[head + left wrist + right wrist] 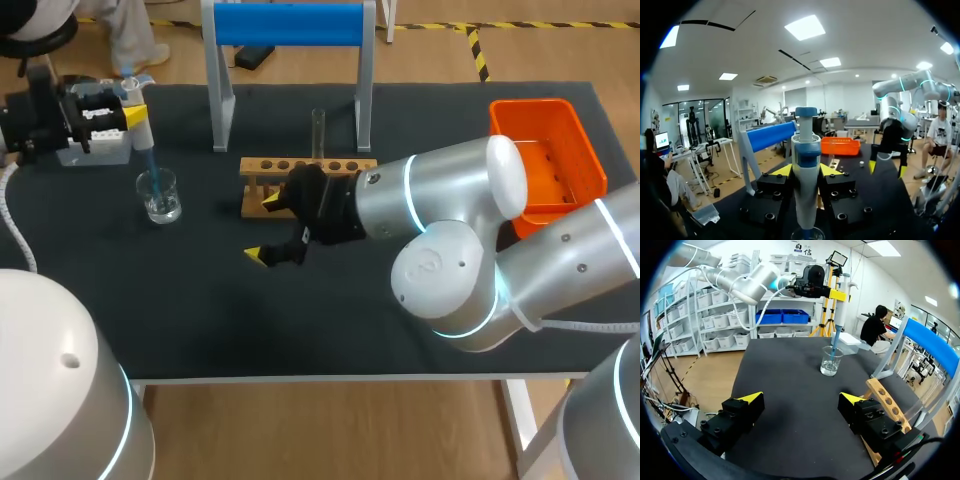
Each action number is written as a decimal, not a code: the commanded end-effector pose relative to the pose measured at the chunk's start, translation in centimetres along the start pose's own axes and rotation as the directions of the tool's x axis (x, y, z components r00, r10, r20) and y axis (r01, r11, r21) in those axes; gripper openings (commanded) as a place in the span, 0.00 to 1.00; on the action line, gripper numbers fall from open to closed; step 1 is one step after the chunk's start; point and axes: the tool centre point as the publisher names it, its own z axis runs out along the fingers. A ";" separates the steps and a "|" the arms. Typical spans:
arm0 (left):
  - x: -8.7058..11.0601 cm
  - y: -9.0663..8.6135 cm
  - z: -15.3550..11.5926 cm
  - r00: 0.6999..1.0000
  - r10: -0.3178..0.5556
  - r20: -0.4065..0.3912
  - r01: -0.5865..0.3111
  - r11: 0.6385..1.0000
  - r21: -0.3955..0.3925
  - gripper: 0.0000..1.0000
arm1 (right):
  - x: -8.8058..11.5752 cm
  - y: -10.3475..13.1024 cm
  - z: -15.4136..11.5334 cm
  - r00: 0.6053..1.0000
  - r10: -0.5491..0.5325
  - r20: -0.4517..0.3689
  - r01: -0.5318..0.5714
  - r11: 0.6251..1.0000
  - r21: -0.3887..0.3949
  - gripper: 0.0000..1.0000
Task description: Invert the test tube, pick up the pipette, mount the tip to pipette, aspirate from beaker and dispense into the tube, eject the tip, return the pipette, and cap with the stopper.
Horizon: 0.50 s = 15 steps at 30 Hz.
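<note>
The pipette (pixel 805 175) is gripped by the left fingers (pixel 774 186), tip in the beaker (pixel 160 197). Right fingers (pixel 742 409) are held open.

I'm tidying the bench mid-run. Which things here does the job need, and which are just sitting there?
Needed: pipette, beaker, test tube, rack.
Seemingly idle now: orange basket, blue-bar frame.

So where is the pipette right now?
The pipette stands upright in the left claw, at the head view's far left, its tip inside the beaker.
</note>
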 end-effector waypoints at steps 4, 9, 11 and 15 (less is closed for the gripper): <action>0.0 0.0 0.0 1.000 0.001 0.001 -0.001 1.000 0.002 0.00 | 0.1 -0.1 0.2 1.000 0.001 0.003 -0.001 1.000 -0.002 1.00; 0.0 0.0 0.0 1.000 0.001 0.001 -0.001 1.000 0.002 0.00 | 0.1 -0.1 0.2 1.000 0.001 0.003 -0.001 1.000 -0.002 1.00; 0.0 0.0 0.0 1.000 0.001 0.001 -0.001 1.000 0.002 0.00 | 0.1 -0.1 0.2 1.000 0.001 0.003 -0.001 1.000 -0.002 1.00; 0.0 0.0 0.0 1.000 0.001 0.001 -0.001 1.000 0.002 0.00 | 0.1 0.2 -0.2 1.000 0.000 0.004 0.000 1.000 -0.005 1.00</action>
